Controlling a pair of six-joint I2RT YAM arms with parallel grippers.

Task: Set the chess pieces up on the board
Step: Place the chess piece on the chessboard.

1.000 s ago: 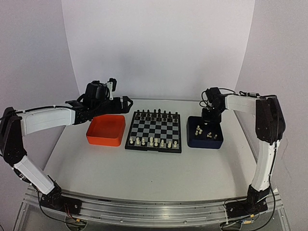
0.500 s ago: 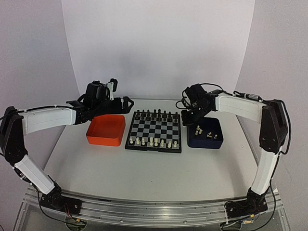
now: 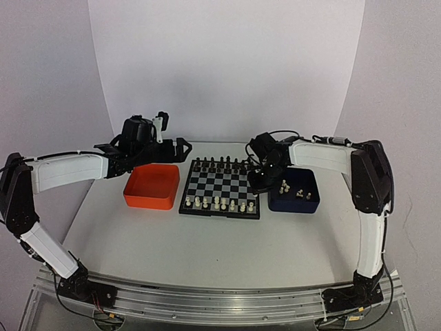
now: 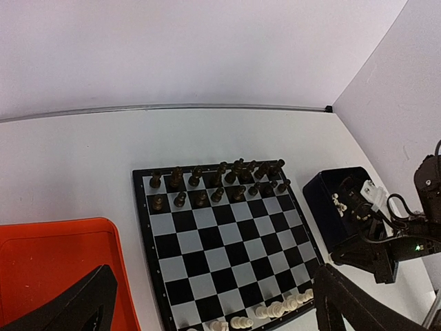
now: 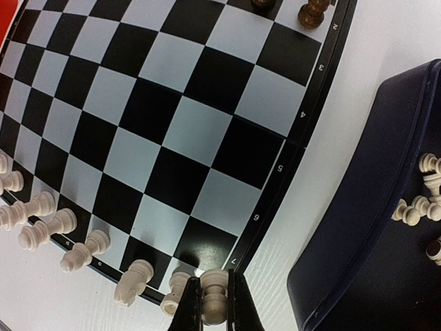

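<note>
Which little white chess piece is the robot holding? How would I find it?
Find the board in the middle of the table and go to its near right corner, next to the blue tray. One white piece there is pinched in the right gripper; the other white pieces stand free in a row.

The black-and-grey checked board (image 3: 222, 185) lies flat at centre frame. Cream chess pieces (image 3: 217, 203) stand upright in a row along its lower edge, and others lie loose to its right. One single piece (image 5: 213, 300) stands upright at bottom centre, pinched by the right gripper (image 5: 213, 279).
</note>
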